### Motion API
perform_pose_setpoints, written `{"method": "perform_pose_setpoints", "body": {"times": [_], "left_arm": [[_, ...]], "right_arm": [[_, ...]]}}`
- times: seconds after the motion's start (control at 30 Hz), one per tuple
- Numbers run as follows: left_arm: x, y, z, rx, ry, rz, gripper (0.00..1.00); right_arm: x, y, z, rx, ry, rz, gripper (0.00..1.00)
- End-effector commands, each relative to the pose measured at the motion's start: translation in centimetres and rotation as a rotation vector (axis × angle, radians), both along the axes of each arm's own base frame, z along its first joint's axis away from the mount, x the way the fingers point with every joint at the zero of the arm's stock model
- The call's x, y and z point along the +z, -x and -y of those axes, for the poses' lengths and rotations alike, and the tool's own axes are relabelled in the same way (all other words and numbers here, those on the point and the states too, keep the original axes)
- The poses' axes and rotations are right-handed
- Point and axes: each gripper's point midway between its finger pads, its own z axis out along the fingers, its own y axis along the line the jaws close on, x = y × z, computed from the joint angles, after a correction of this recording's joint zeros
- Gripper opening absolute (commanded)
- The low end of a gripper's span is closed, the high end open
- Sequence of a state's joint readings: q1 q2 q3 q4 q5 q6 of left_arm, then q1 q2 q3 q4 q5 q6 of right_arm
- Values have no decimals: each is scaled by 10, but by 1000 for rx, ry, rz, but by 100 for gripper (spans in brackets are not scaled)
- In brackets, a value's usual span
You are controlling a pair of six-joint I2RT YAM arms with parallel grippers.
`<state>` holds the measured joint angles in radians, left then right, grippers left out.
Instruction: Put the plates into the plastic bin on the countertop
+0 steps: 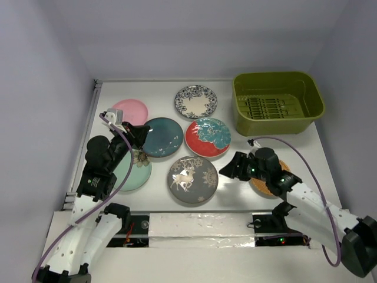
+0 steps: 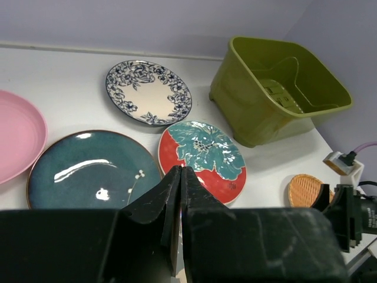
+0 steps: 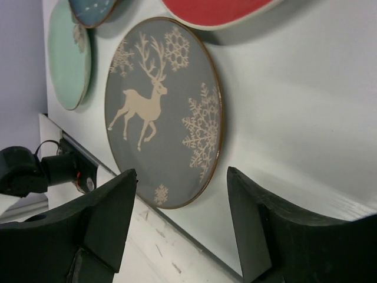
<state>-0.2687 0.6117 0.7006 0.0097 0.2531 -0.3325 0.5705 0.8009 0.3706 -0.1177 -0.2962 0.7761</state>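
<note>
Six glossy round plates (image 1: pixel 162 137) flat on smooth white countertop (image 1: pixel 159 94), olive-green rounded-corner plastic bin (image 1: pixel 277 121) with slotted base far right, left gripper (image 2: pixel 181 172) fingers pressed together, right gripper (image 3: pixel 181 177) fingers apart over grey deer-and-snowflake plate (image 3: pixel 165 112)

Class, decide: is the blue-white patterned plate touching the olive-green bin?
Apart. The top view shows bare white countertop between the blue-white patterned plate and the olive-green bin; the left wrist view shows the same gap.

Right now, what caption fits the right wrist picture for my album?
Open right end effector facing the round grey deer plate on white tabletop.
</note>
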Motion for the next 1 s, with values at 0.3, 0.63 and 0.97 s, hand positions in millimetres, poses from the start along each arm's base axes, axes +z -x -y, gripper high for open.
{"method": "perform_pose_setpoints", "body": {"times": [0.3,0.63,0.97], "left_arm": [[15,5,-2,-1,-4,64,11],[19,6,-4,11,-6,82,12],[25,9,-11,45,1,110,13]], "right_arm": [[-36,-13,-33,64,-120,-37,60],[-85,-10,-54,118,-161,-143,32],[-76,6,-27,66,-37,-150,0]]}}
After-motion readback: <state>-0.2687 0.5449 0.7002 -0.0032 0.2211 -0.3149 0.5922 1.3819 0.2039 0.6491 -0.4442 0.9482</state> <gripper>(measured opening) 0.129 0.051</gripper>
